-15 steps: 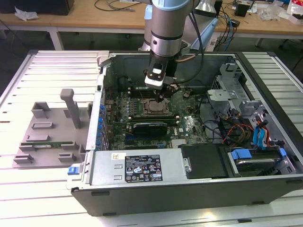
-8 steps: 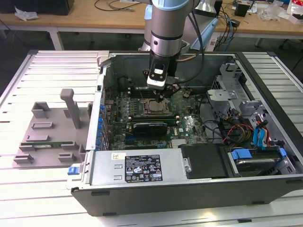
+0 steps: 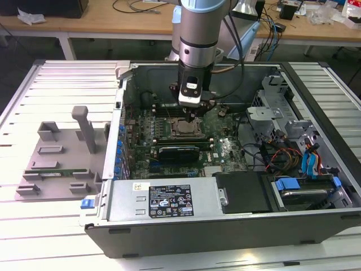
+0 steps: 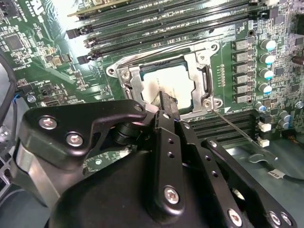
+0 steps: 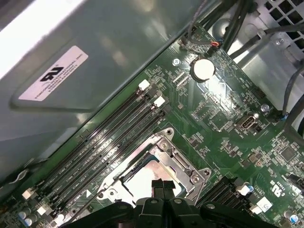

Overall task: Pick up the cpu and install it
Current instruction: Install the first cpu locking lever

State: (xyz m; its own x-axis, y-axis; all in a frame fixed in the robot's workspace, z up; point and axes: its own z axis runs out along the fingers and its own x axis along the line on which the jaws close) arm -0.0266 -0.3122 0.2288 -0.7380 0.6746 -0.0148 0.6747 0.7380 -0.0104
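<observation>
Gripper (image 4: 164, 102) first: my fingers look pressed together, tips right down on the cpu (image 4: 173, 83), which already sits flat in the socket (image 4: 205, 83) on the motherboard (image 5: 223, 109). So it's not in my grip, I'd say; socket frame isn't closed over it yet.

Looks like a robotics lab or electronics workshop: open PC case (image 3: 225, 220) on a slatted metal table (image 3: 56, 84), wooden benches (image 3: 113, 25) behind littered with cables (image 3: 135, 7), grey fixture tray (image 3: 56, 164) alongside.
</observation>
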